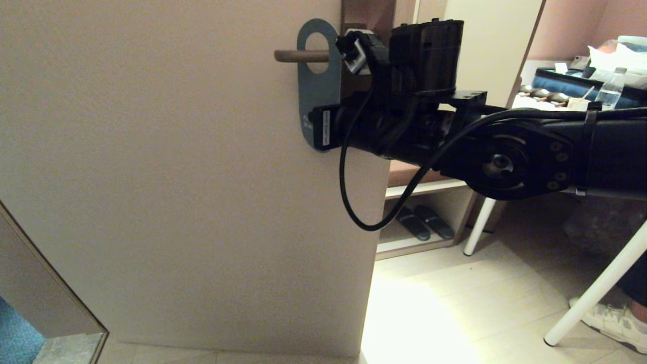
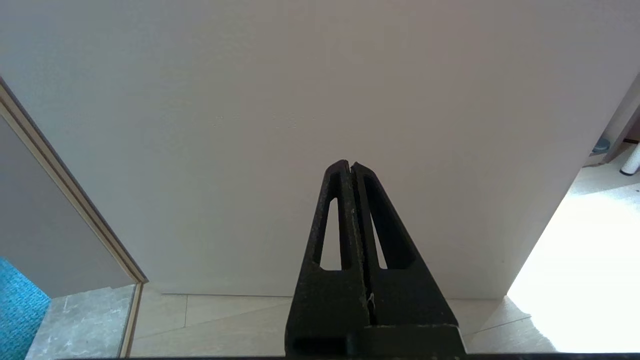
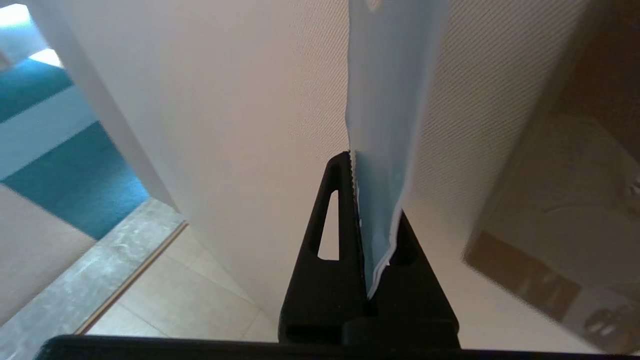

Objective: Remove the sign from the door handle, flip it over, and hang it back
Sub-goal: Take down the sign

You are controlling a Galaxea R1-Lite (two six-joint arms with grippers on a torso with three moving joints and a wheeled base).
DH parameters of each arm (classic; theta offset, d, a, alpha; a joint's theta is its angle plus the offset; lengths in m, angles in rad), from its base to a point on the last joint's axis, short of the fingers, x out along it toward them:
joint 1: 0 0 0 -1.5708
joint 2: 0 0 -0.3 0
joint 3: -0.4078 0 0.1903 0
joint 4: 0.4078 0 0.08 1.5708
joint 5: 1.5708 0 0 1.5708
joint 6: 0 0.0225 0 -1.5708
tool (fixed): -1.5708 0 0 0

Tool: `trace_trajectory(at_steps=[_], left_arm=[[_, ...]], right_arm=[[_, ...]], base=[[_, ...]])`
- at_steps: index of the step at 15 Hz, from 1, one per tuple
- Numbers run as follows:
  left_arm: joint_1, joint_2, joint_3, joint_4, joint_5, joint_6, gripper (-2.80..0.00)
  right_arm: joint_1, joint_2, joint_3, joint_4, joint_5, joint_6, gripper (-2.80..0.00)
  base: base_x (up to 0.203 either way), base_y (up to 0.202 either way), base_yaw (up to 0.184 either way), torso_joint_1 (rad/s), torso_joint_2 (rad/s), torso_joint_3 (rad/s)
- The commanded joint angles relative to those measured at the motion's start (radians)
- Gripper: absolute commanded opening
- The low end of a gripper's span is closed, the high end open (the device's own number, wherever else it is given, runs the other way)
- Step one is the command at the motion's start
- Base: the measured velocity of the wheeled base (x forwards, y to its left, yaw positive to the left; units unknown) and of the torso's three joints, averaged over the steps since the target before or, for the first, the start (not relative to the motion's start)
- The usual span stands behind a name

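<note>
1. Sign (image 1: 317,86): flat grey-blue card with a rounded top and a large oval hole, hanging on the door handle (image 1: 301,55), the lever passing through the hole. Small pale lettering near its lower end, too small to read.
2. Same sign in the right wrist view (image 3: 387,125): thin, smooth, slightly curved sheet with a white cut edge, seen edge-on.
3. Door handle: slim straight horizontal lever, matte bronze-brown, with its free end pointing left.
4. Right gripper (image 3: 367,200): black tapered fingers with triangular cut-outs and a ribbed inner face, clamped on the sign's lower part. In the head view its black arm reaches in from the right and covers the card's right edge.
5. Left gripper (image 2: 351,167): same black tapered fingers pressed together, nothing between them, hanging low in front of the door's bare face.
6. Door (image 1: 177,202): broad pale beige panel, smooth and matte, with a fine weave showing close up.
7. Floor (image 1: 455,303): pale tiles, brightly lit to the right of the door.
8. Far right: white table legs (image 1: 596,288) and dark slippers (image 1: 424,222) on a low shelf.
</note>
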Motion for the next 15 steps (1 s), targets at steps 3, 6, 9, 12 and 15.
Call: trace_trajectory(at_steps=[3,6,9,12,15], left_arm=[[0.0,0.001,0.0,0.0,0.0,0.0,-2.8],[0.0,0.001,0.0,0.0,0.0,0.0,-2.8],[0.0,0.001,0.0,0.0,0.0,0.002,-2.8],[0.0,0.001,0.0,0.0,0.0,0.0,-2.8],[0.0,0.001,0.0,0.0,0.0,0.0,-2.8]], right_arm=[[0.023,0.048,-0.051,-0.008,-0.068,-0.001,-2.8],[0.042,0.084,-0.101,-0.021,-0.135,-0.001,-2.8],[0.072,0.123,-0.127,-0.104,-0.176,-0.001,-2.8],[0.087,0.138,-0.128,-0.153,-0.183,-0.021,-2.8],[0.1,0.145,-0.128,-0.176,-0.183,-0.028,-2.8]], base=[[0.0,0.0,0.0,0.0,0.0,0.0],[0.0,0.0,0.0,0.0,0.0,0.0],[0.0,0.0,0.0,0.0,0.0,0.0],[0.0,0.0,0.0,0.0,0.0,0.0],[0.0,0.0,0.0,0.0,0.0,0.0]])
